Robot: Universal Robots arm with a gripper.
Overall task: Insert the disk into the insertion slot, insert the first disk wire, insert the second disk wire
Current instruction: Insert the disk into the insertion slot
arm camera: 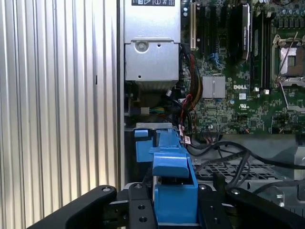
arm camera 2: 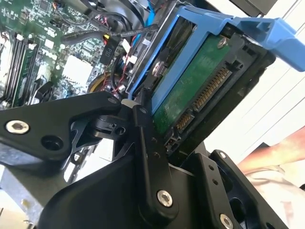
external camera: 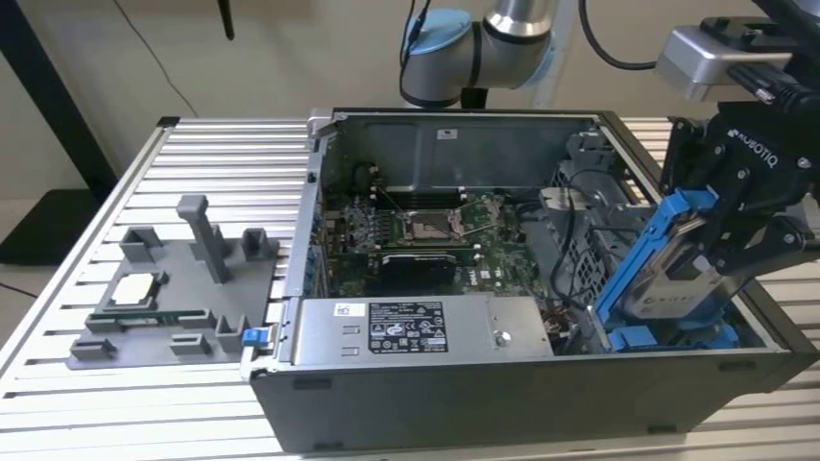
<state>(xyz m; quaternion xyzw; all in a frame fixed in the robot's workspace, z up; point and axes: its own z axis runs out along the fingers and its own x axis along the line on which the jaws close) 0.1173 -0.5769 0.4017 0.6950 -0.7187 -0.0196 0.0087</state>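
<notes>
What the fingers [external camera: 733, 242] [arm camera 2: 147, 152] [arm camera: 141, 212] hold: they are shut tight on the disk [external camera: 660, 288] [arm camera 2: 190, 90] [arm camera: 174, 191], with one black finger on each of its flat faces.
Disk: right between the fingers, and tilted, not flat. One end sticks up past the fingers and the other end points down into the case [external camera: 513, 403]. It is not in the insertion slot [external camera: 647, 338] yet. In the second wrist view its green underside and its row of gold pins show.
Insertion slot: just under the low end of the disk, in the grey metal cage with blue trim. I cannot tell if the disk touches it.
Wires [arm camera: 228, 152]: black ones loop just past the fingers, over the cage.
Power box [external camera: 410, 327] [arm camera: 152, 62]: farther from the fingers, grey with a sticker, along the case wall.
Green board [external camera: 384, 226] [arm camera 2: 28, 38] [arm camera: 238, 95]: past the wires, flat on the bottom of the case, with a square socket [external camera: 425, 228] [arm camera: 290, 59] in it.
Case: open on top, and it holds the cage, the power box and the green board.
Worktop [external camera: 205, 144]: ribbed metal under the case.
Grey tray [external camera: 167, 317]: far from the fingers, on the worktop across the case, with a small square chip [external camera: 134, 286] on it.
</notes>
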